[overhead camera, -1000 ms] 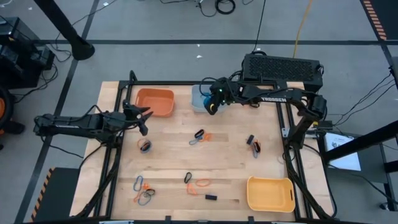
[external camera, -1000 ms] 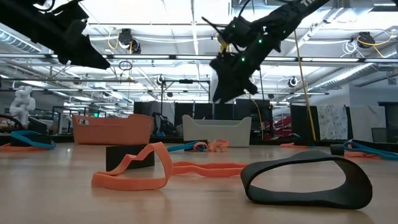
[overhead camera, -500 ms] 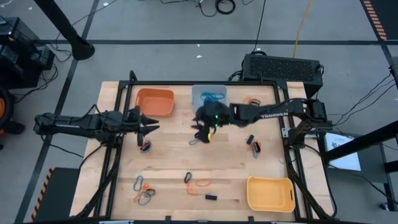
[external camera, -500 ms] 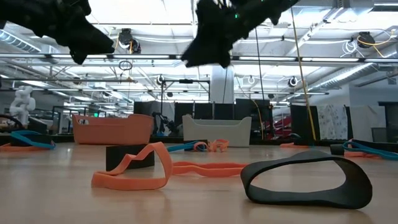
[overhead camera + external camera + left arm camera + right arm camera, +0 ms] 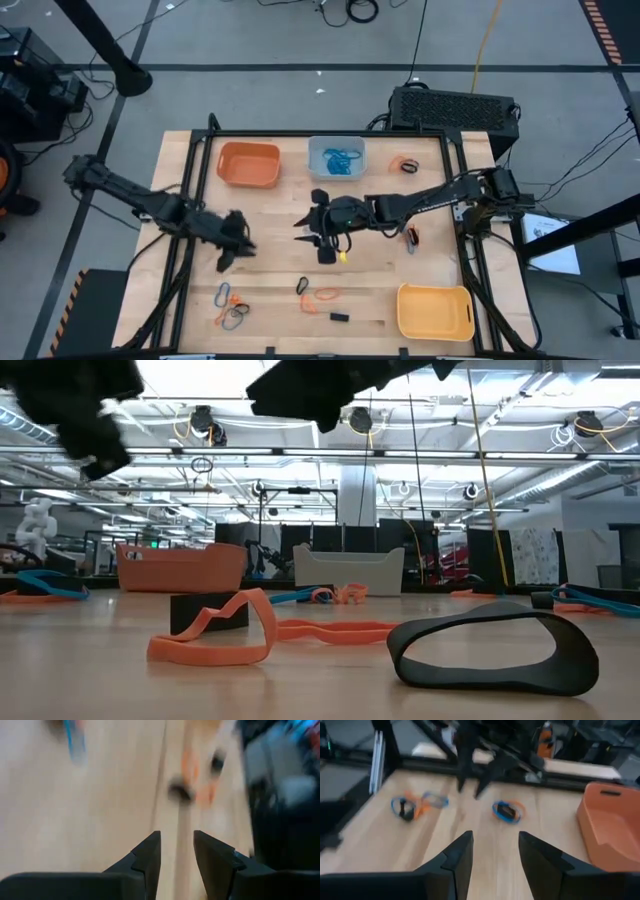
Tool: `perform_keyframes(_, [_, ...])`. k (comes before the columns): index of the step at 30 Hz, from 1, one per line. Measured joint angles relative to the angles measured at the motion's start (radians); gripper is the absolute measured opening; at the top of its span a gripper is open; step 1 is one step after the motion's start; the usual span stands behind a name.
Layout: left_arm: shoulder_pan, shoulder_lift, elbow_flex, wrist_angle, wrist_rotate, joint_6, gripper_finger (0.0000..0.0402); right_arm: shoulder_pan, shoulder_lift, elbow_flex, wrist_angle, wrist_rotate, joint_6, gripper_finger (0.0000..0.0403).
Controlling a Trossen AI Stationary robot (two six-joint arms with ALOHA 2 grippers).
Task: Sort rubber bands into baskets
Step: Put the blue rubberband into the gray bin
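Note:
Three baskets stand on the wooden table: orange and pale blue-grey at the far edge, yellow at the near right. Blue rubber bands lie in the blue-grey one. Loose bands lie on the table: a near-left cluster, orange ones, a pair at right, one far right. My left gripper is open and empty above the left-middle table. My right gripper is open and empty over the table's middle. A blue-orange band lies ahead of it.
A small black block lies near the front edge. In the low view a black band and an orange band lie close to the camera. A black frame borders the table; a black box stands behind it.
My right gripper has left the blue-grey basket and gone toward the table's near edge and left, to the middle of the table; blue bands now show in that basket. My left gripper has gone toward the near edge and a little right.

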Motion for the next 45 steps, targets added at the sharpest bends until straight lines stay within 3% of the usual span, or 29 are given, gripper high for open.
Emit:
perform_keyframes(4, [-0.089, 0.115, 0.019, -0.216, 0.053, -0.291, 0.0123, 0.009, 0.030, 0.001, 0.010, -0.002, -0.021, 0.0151])
perform_keyframes(7, [-0.158, 0.191, 0.019, -0.292, 0.127, -0.466, 0.0123, 0.015, 0.048, -0.003, -0.017, -0.007, -0.012, 0.0151])
perform_keyframes(14, [-0.305, 0.314, 0.020, -0.241, 0.169, -0.669, 0.0123, 0.042, 0.086, -0.001, -0.051, -0.008, 0.004, 0.0151])
perform_keyframes(27, [-0.424, 0.502, 0.024, -0.125, 0.103, -0.708, 0.0123, 0.076, 0.087, -0.001, -0.058, -0.007, 0.009, 0.0151])
perform_keyframes(35, [-0.468, 0.527, 0.030, -0.114, 0.046, -0.721, 0.0118, 0.085, 0.087, -0.001, -0.053, -0.007, 0.053, 0.0151])
perform_keyframes(45, [-0.483, 0.533, 0.064, -0.106, -0.034, -0.683, 0.0008, 0.105, 0.087, -0.001, -0.054, -0.007, 0.088, 0.0151])
